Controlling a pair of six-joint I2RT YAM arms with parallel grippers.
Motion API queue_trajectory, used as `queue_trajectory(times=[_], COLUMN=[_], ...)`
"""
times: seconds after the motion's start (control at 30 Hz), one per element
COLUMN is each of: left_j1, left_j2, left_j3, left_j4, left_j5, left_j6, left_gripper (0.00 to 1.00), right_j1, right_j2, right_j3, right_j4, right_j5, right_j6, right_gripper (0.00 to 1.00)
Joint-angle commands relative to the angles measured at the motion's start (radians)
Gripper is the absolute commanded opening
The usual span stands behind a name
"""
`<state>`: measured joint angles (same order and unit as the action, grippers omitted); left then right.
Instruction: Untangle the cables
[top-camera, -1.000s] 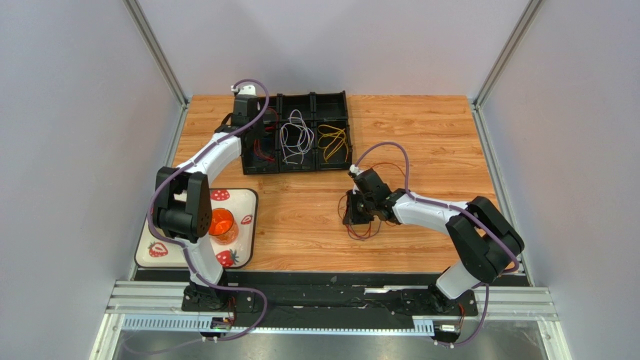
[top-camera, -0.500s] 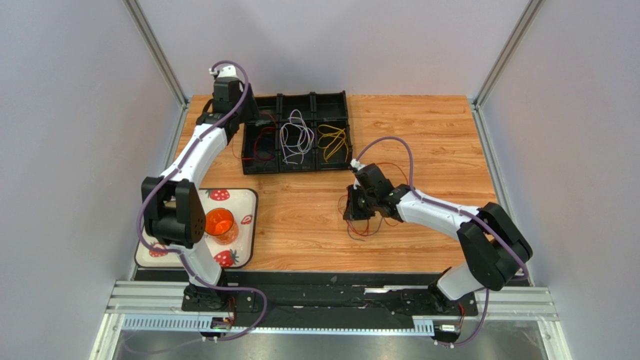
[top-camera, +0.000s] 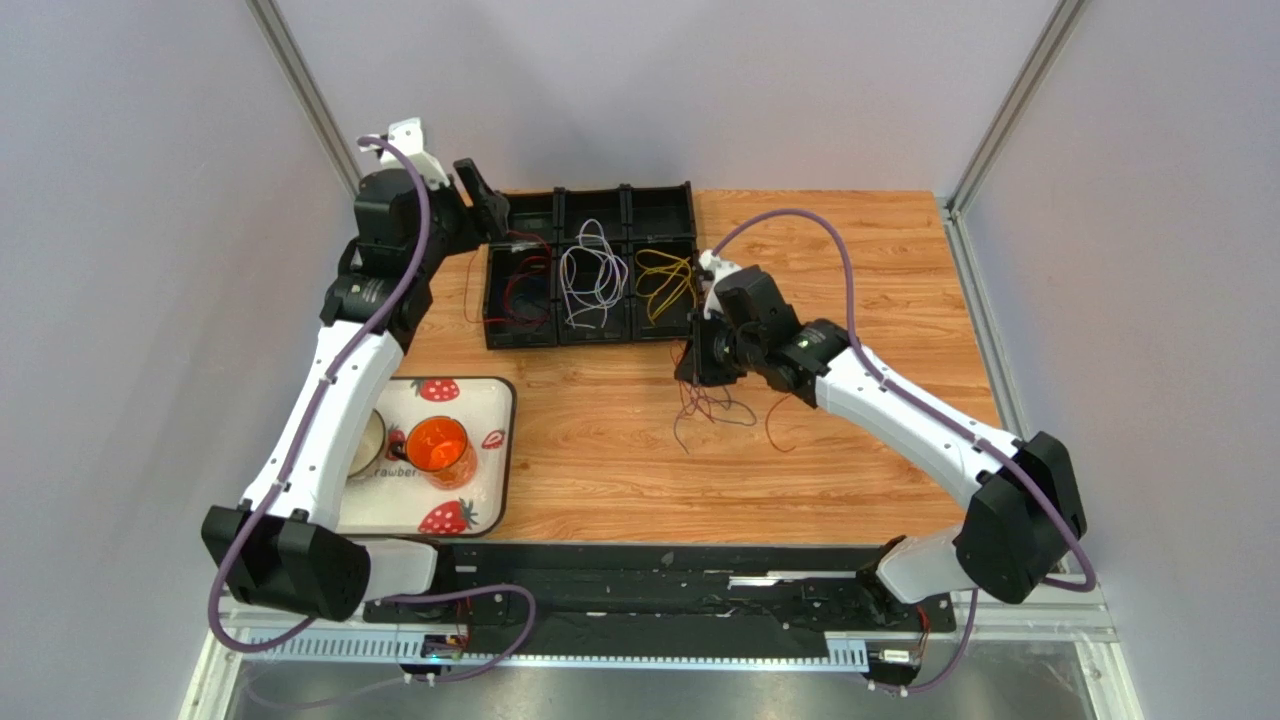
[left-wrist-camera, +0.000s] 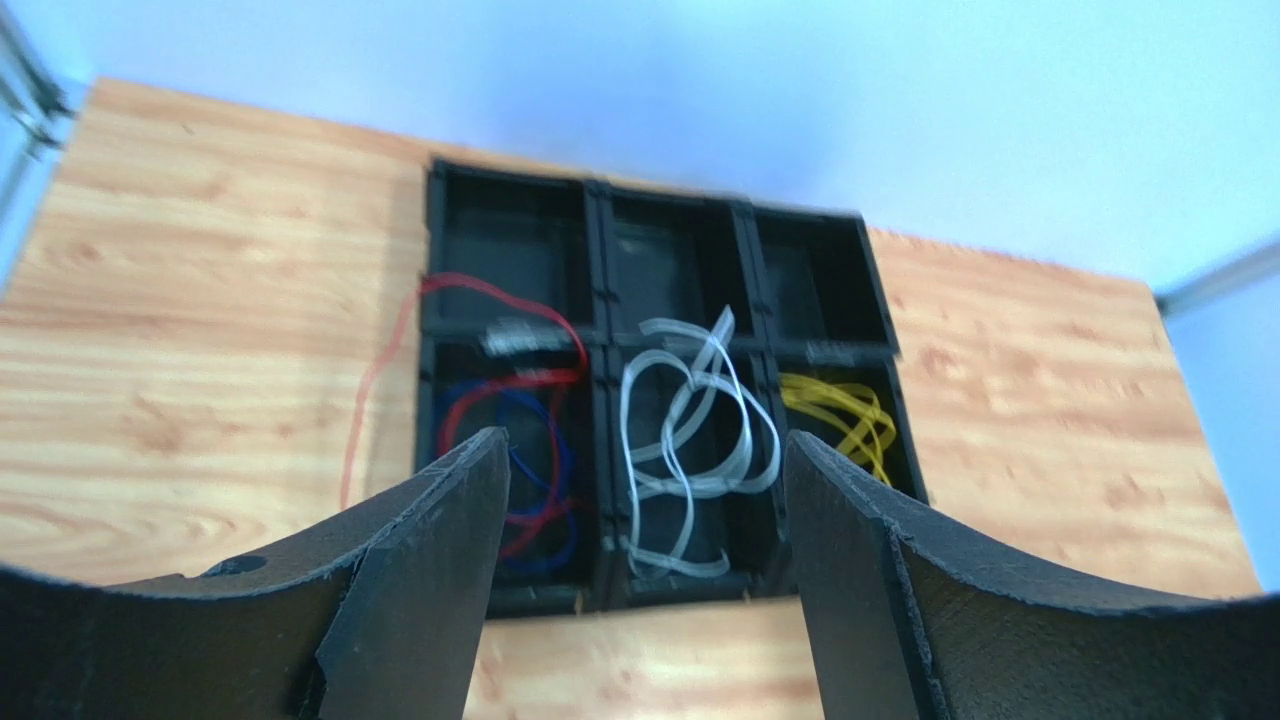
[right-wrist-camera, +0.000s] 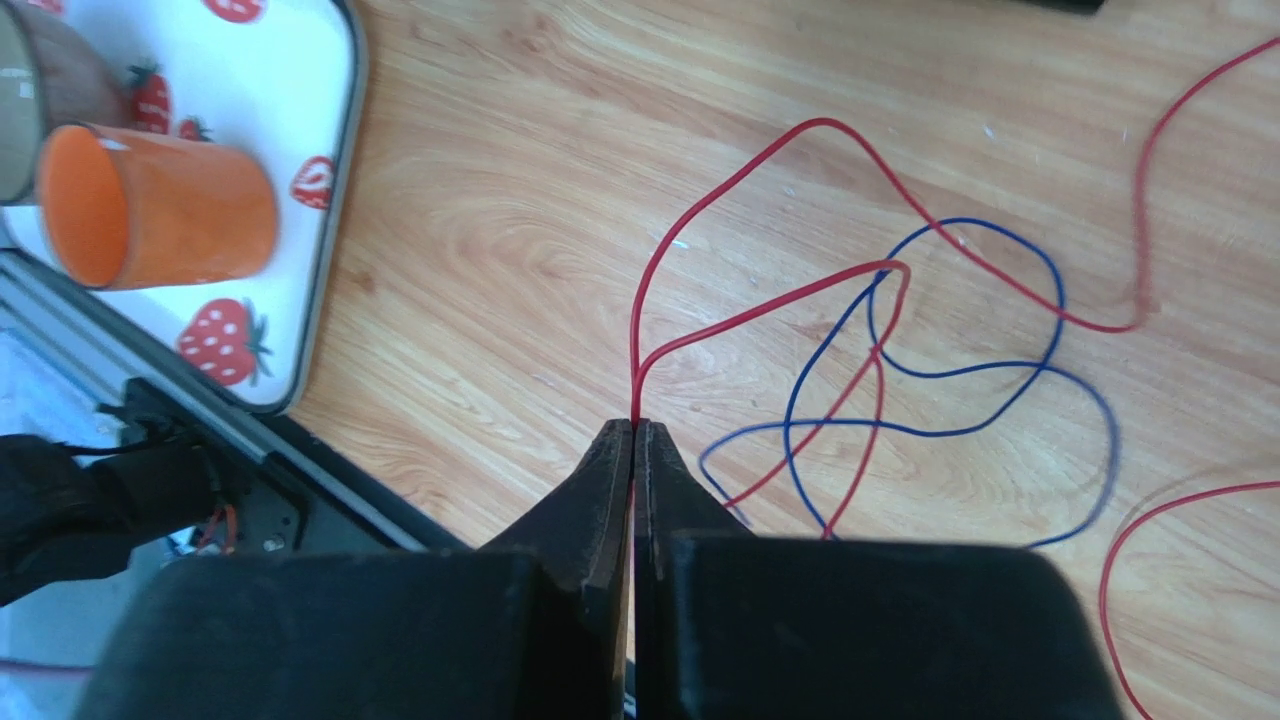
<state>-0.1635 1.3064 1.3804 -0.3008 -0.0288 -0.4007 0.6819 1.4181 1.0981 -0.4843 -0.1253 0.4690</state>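
Red cable (right-wrist-camera: 636, 375) pinched in the right gripper (right-wrist-camera: 633, 428); left gripper (left-wrist-camera: 643, 443) spread wide over the bin (left-wrist-camera: 594, 240).
From the clenched right fingertips the red cable loops across a blue cable (right-wrist-camera: 969, 224) lying on the wooden table (top-camera: 872, 255). In the black bin, red and blue cables (left-wrist-camera: 519, 383) fill the left compartment, white cables (left-wrist-camera: 684, 420) the middle and yellow cables (left-wrist-camera: 842, 413) the right. The left fingers hold nothing. An orange cup (right-wrist-camera: 150, 203) stands on a strawberry tray (right-wrist-camera: 323, 225).

Faint lettering on the tray (top-camera: 478, 402) is too small to read.
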Motion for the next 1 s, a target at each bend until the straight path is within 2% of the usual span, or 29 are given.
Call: queue_trajectory(times=[0.0, 0.13, 0.23, 0.33, 0.4, 0.47, 0.57, 0.77, 0.97], left_j1=[-0.05, -0.097, -0.117, -0.169, -0.246, -0.29, -0.346, -0.482, -0.625], left_j2=[-0.068, -0.122, -0.15, -0.199, -0.243, -0.274, -0.32, -0.338, -0.293], left_j3=[-0.067, -0.116, -0.132, -0.182, -0.248, -0.305, -0.465, -0.61, -0.705], left_j4=[-0.018, -0.017, -0.035, -0.04, -0.035, -0.032, 0.012, 0.068, 0.129], left_j5=[0.058, 0.064, 0.082, 0.116, 0.109, 0.08, 0.104, 0.125, 0.063], left_j6=[-0.03, -0.041, -0.052, -0.037, -0.018, -0.012, -0.023, -0.053, -0.089], left_gripper=[0.75, 0.73, 0.73, 0.73, 0.79, 0.81, 0.81, 0.81, 0.76], right_j1=[0.004, 0.004, 0.005, 0.005, -0.001, -0.007, -0.008, -0.008, -0.01], right_j2=[-0.059, -0.083, -0.126, -0.198, -0.214, -0.199, -0.137, -0.038, -0.015], right_j3=[0.181, 0.452, 0.505, 0.395, 0.225, 0.096, 0.008, -0.02, -0.021], right_j4=[-0.103, -0.216, -0.218, -0.154, -0.113, -0.065, -0.024, 0.018, 0.015], right_j5=[-0.039, -0.065, -0.08, 0.002, 0.049, 0.064, 0.058, 0.024, 0.056], right_j6=[-0.049, -0.085, -0.098, -0.083, -0.054, -0.027, 0.003, 0.019, 0.011], right_gripper=[0.0, 0.0, 0.0, 0.0, 0.0, 0.0, 0.0, 0.0, 0.0])
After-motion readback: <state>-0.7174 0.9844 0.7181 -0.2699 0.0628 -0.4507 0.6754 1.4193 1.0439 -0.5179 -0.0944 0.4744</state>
